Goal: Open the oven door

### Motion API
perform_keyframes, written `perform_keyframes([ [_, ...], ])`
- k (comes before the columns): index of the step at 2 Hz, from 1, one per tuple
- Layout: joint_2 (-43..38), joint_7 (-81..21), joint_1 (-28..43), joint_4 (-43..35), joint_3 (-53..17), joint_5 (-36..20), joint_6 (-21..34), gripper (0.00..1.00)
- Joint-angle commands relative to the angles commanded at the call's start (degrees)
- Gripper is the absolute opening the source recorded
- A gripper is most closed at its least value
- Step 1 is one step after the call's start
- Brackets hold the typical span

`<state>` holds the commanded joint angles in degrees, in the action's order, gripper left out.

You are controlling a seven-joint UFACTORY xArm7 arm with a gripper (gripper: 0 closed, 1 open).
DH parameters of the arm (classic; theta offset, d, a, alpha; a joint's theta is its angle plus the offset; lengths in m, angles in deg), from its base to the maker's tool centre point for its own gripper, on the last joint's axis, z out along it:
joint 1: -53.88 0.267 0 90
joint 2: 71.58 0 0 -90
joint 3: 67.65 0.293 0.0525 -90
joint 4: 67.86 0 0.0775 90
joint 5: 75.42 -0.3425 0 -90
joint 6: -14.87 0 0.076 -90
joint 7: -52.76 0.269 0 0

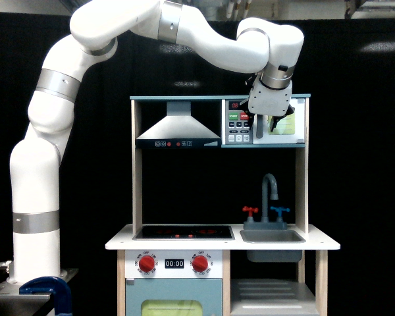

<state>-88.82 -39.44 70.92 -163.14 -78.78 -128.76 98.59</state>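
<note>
Jaws (266,124), gap unclear from here, hover at the oven door (283,128) handle (259,126); misalignment could nudge the button panel (238,126).

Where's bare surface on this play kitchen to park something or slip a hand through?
Free: the white counter strip at the exterior view's left of the hob, and the open gap between range hood and hob. Crowded: the sink corner with faucet, and the oven door, where the gripper sits.
</note>
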Motion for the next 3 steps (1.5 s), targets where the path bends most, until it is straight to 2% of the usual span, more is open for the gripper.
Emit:
perform_keyframes([
  [1,0.97,-0.17,-0.60,1.11,0.57,0.33,-0.08,1.00],
  [2,1.60,0.08,-0.98,1.79,1.46,0.61,-0.54,0.00],
  [3,0.62,-0.59,-3.05,0.63,2.26,0.86,0.49,0.00],
])
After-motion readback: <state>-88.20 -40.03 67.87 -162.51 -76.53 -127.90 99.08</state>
